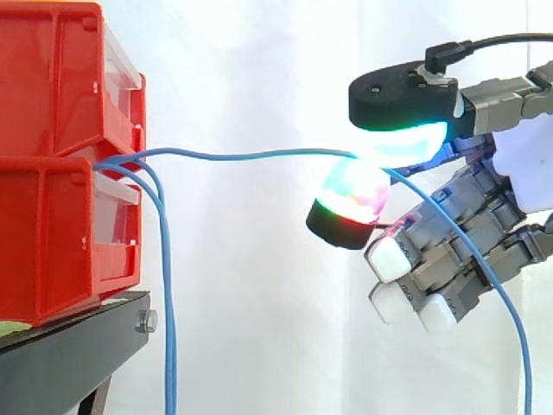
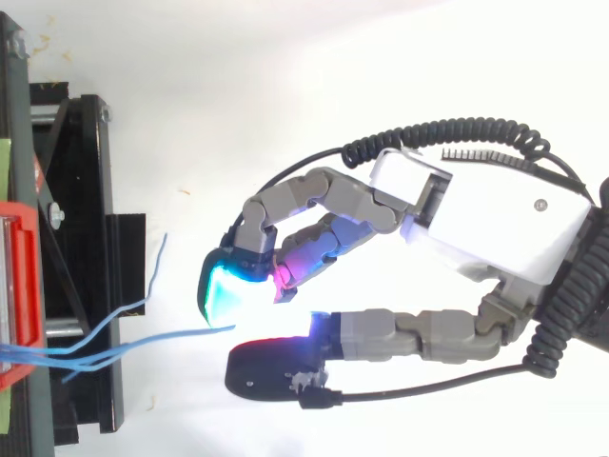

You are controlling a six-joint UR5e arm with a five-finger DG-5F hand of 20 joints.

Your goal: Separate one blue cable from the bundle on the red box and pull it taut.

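Blue cable (image 1: pixel 242 156) runs from the gap between the stacked red boxes (image 1: pixel 52 173) at left to the robot hand (image 2: pixel 476 205) at right. The robot hand pinches it between two glowing fingertips (image 1: pixel 350 194), the other fingers curled below. Past the pinch the cable's tail drops away. The span bows slightly, so it looks not quite taut. The bundle (image 1: pixel 167 285) hangs just beside the boxes. Risk: the small pad contact may let the cable slip under harder pulling, or the pull may shift the boxes.

My hand (image 2: pixel 495 219) has matt grey links and a smooth white plastic shell. The blue cable (image 1: pixel 242 156) looks smooth, the red bins (image 1: pixel 52 173) glossy plastic, the stand (image 1: pixel 78 337) beneath them matt black.
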